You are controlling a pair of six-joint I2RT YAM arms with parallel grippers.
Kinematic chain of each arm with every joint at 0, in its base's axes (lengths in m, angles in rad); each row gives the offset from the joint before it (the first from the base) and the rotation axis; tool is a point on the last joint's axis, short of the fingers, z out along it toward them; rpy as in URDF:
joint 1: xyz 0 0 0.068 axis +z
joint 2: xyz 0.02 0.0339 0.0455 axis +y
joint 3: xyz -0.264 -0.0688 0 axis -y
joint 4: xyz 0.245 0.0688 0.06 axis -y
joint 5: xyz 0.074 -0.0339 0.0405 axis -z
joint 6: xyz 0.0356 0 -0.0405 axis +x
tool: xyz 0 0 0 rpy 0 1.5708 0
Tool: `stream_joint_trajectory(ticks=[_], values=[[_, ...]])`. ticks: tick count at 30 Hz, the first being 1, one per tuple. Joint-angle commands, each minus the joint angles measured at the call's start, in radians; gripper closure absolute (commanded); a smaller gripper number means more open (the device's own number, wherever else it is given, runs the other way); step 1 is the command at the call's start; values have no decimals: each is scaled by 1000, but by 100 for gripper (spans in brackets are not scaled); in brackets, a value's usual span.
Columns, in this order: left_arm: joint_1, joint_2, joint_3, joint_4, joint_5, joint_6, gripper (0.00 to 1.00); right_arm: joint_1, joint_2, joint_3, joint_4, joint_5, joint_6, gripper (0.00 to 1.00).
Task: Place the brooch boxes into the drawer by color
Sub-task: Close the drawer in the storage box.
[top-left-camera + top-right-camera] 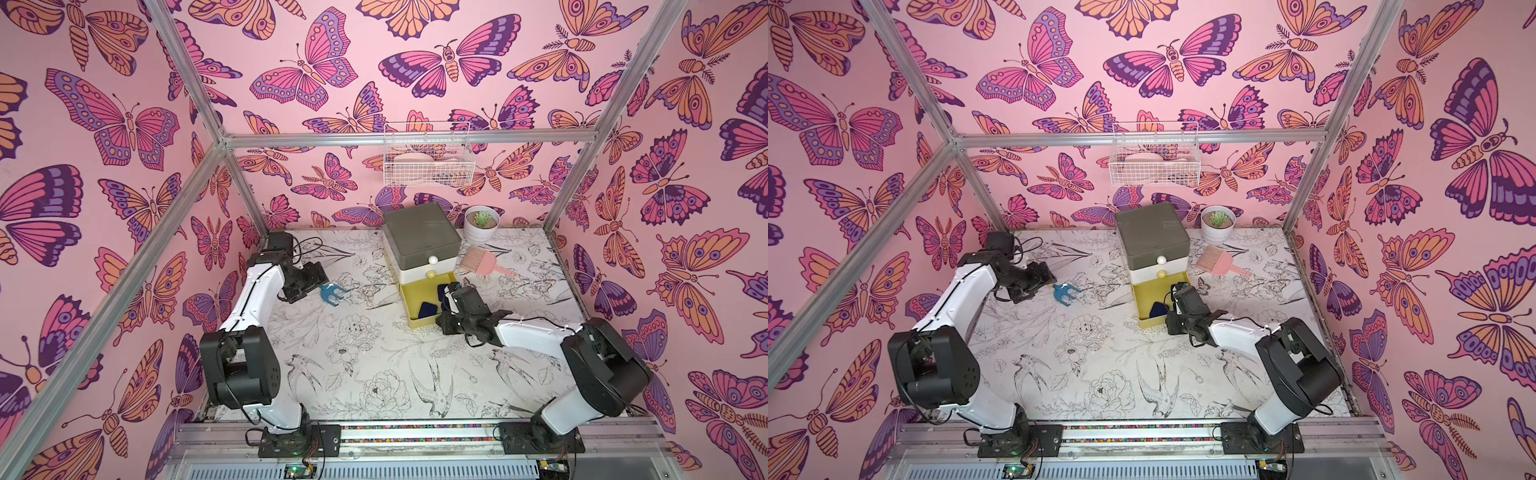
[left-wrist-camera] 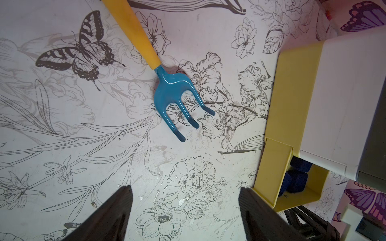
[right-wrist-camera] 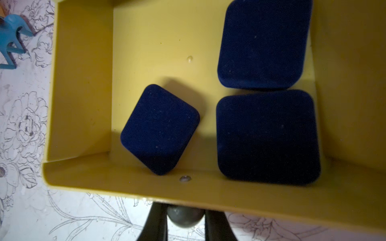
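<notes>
Standing at the back of the surface (image 1: pixel 374 374) in both top views, the drawer chest (image 1: pixel 419 237) has its yellow bottom drawer (image 1: pixel 409 299) pulled out, with navy brooch boxes (image 1: pixel 426 309) inside; the right arm (image 1: pixel 536 332) reaches over its front. Left wrist view: the left claw (image 2: pixel 186 188) hangs with fingers wide apart, nothing between them, near a blue-and-yellow fork (image 2: pixel 173 91). Right wrist view: three navy brooch boxes lie in the yellow bottom drawer, and the right claw (image 3: pixel 184 208) is clamped on its ball knob (image 3: pixel 186 219).
</notes>
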Motion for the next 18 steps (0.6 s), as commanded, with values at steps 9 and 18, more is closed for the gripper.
stream_joint_trajectory(ticks=[9, 18], values=[[-6, -9, 8, -6, -7, 11, 14, 2, 138, 127, 72, 70, -49, 85], [-6, -16, 16, -22, -13, 18, 14, -2, 205, 214, 120, 133, -53, 80]])
